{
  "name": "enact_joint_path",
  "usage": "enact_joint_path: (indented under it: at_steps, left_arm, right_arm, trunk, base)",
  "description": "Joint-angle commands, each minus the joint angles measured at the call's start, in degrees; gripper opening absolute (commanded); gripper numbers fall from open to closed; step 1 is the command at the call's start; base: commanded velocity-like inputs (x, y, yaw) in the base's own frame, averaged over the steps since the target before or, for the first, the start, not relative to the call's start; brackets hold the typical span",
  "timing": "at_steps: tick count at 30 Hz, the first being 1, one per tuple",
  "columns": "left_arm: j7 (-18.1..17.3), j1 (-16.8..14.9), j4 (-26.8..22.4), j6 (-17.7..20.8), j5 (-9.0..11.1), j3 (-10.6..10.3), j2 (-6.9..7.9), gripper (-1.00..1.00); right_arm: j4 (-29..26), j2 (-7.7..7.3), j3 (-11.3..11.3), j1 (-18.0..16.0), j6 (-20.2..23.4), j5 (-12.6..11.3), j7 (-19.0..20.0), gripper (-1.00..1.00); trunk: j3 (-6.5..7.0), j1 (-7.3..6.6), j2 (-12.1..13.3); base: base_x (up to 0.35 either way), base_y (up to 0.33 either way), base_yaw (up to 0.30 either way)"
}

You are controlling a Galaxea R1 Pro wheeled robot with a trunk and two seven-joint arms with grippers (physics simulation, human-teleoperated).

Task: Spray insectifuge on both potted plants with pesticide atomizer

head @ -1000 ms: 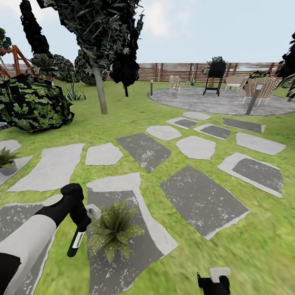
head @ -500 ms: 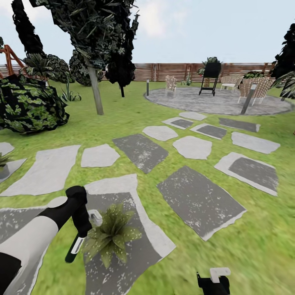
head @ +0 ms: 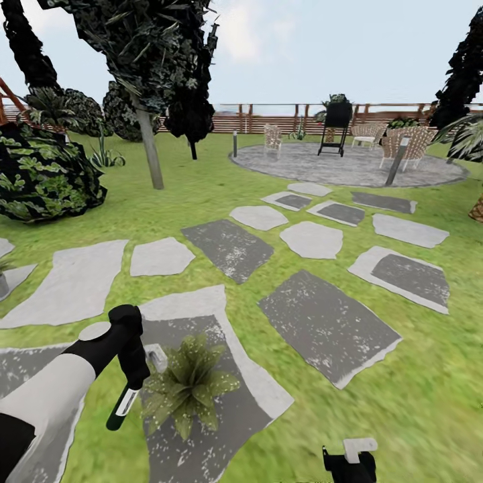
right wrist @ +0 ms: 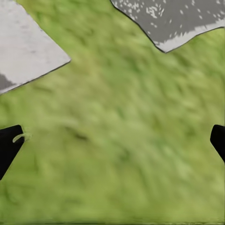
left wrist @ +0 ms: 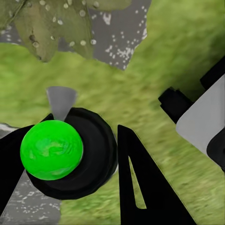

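My left gripper (head: 132,365) is shut on the pesticide atomizer (head: 121,408), a dark green bottle with a white label and a white nozzle (head: 155,356). The nozzle sits right beside a potted plant (head: 188,387), a low rosette of pointed leaves on a dark stepping stone (head: 221,409). White specks dot its leaves. In the left wrist view the atomizer (left wrist: 51,149) shows as a bright green round end in a black ring between the fingers (left wrist: 136,178), with a speckled leaf (left wrist: 47,23) beyond it. My right gripper (head: 349,461) hangs low, open over grass (right wrist: 112,140).
Grey and pale stepping stones (head: 329,325) cross the lawn. A tree trunk (head: 149,147) and a big dark broad-leaved shrub (head: 43,178) stand at the left. Far back lie a round paved patio (head: 349,168) with chairs, a black grill (head: 334,127) and the slatted fence (head: 282,122).
The whole view has panned to the right, so the second small potted plant has slid off the left edge. The left arm with the atomizer stays beside the near plant.
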Motion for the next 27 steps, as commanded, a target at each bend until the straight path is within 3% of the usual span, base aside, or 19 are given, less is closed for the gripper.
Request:
enact_joint_path:
  at_steps: [1,10,17,23,27]
  left_arm:
    - [-0.44,-0.02,-0.11,0.58,-0.30,-0.18,0.06,-1.00]
    - [-0.44,-0.02,-0.08,0.45,-0.15,-0.19,0.14,-1.00]
    - [-0.56,0.10,-0.08,0.37,0.11,-0.19,0.09,-1.00]
    - [-1.76,1.76,2.09,-6.38,-0.08,0.01,0.22,-1.00]
    - [-1.76,1.82,2.98,-6.92,-0.25,0.18,0.23,-1.00]
  right_arm:
    - [0.07,0.03,-0.41,-0.05,-0.21,0.60,-0.15,1.00]
    - [0.07,0.03,-0.41,-0.03,-0.21,0.60,-0.15,1.00]
    - [0.07,0.03,-0.41,-0.05,-0.21,0.60,-0.15,1.00]
    - [0.07,0.03,-0.41,-0.04,-0.21,0.60,-0.15,1.00]
    - [0.07,0.03,-0.41,-0.05,-0.21,0.60,-0.17,1.00]
  trunk:
    - [-0.05,-0.01,-0.02]
    - [-0.05,-0.01,-0.02]
    - [-0.05,-0.01,-0.02]
    - [-0.05,-0.01,-0.02]
    - [-0.05,-0.01,-0.02]
  base:
    - [-0.001,0.281,-0.230]
    - [-0.030,0.244,-0.257]
    - [-0.005,0.065,-0.255]
    - [0.000,0.001,-0.049]
    - [0.000,0.000,-0.002]
